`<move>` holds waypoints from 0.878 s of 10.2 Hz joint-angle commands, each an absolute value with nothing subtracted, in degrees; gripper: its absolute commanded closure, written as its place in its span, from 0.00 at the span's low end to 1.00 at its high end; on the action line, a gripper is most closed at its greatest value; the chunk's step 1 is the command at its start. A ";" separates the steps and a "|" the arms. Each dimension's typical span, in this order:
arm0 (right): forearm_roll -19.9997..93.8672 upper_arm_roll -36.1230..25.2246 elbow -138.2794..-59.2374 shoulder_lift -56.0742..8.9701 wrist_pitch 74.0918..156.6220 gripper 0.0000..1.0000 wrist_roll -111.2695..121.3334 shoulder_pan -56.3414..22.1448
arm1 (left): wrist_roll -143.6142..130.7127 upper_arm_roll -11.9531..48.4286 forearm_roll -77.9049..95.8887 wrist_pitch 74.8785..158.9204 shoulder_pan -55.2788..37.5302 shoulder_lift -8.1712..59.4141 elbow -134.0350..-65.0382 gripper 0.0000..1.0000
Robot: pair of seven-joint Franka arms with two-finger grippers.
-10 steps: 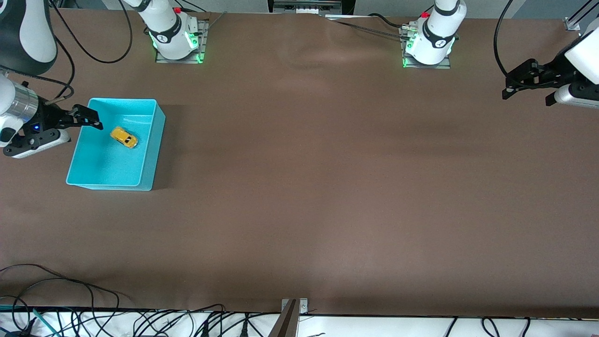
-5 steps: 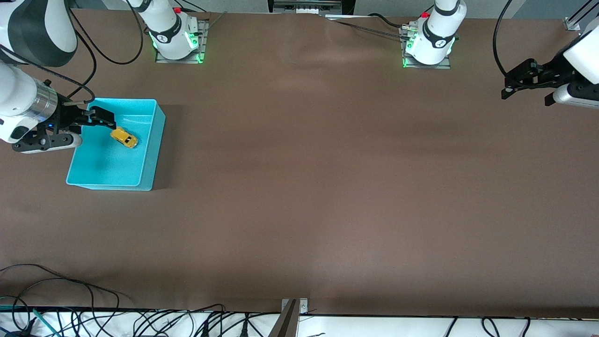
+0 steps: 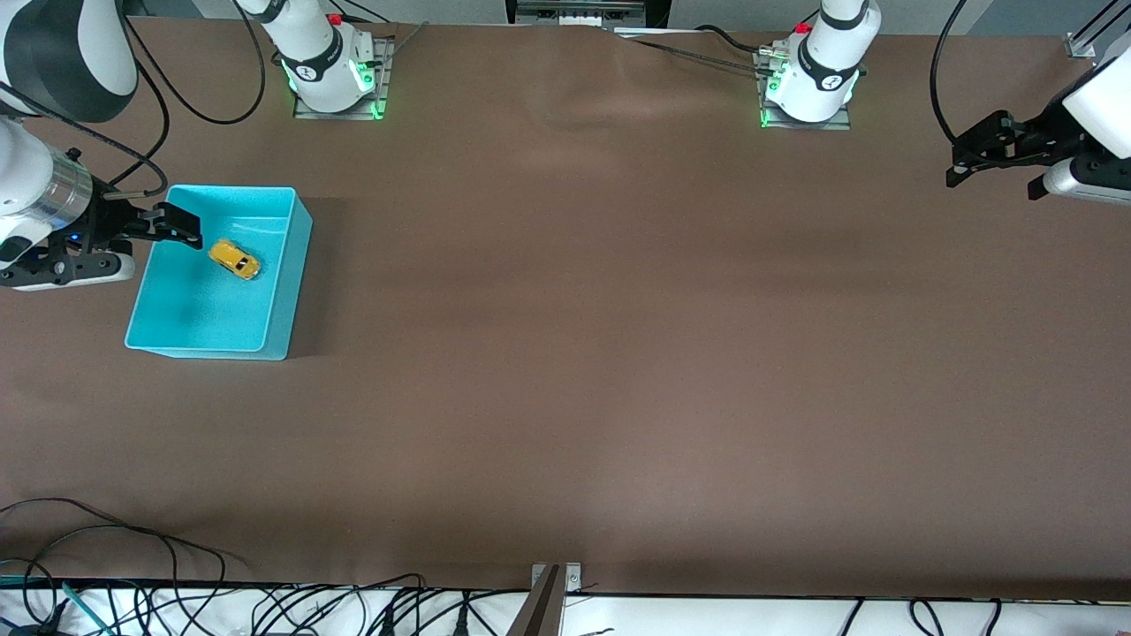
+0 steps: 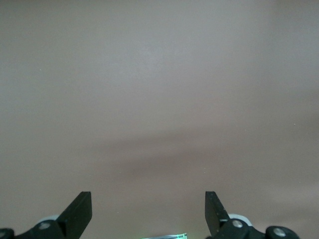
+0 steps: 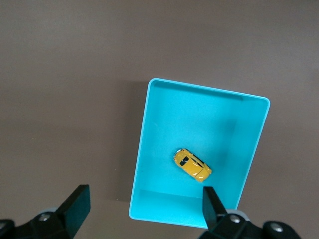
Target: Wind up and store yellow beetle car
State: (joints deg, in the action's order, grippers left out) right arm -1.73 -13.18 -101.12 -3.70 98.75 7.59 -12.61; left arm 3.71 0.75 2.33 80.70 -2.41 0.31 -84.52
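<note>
**Car in bin, both claws empty**

You had the car lying on the floor of the bin, on its wheels, set diagonal to the walls and closer to the bin edge that faces the robot bases. The right wrist view showed it touching no wall, with bare blue floor all around. The bin stood on the desk near the edge at the right arm's end.

Your right gripper hung over the bin's outer rim, at the corner toward the bases, jaws wide apart and holding nothing. In its own wrist view one fingertip showed over the bin's near edge and the other over bare desk beside it, both from well above, clear of the car.

Your left gripper hung over the desk at the left arm's end, well apart from the bin, also spread wide and empty. Its wrist view showed only bare desk surface. That arm was waiting.

Judgement on progress: the storing part looked done, since the car sat inside the bin and neither claw gripped it. Whether the winding was carried out could not be told from these views; nothing on the car showed it. What was left, as far as could be judged, was for you to clear the right arm away from the bin without catching the rim.
</note>
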 commanded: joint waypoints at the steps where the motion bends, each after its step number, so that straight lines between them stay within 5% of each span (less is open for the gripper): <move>1: -2.37 -13.10 -99.05 -4.92 96.95 0.00 4.31 -12.57 | 3.25 0.62 2.55 79.98 -2.81 0.35 -83.85 0.00; 9: -1.93 -13.27 -98.35 -5.63 96.77 0.00 4.48 -12.48 | 3.25 0.62 2.64 79.98 -2.81 0.35 -83.76 0.00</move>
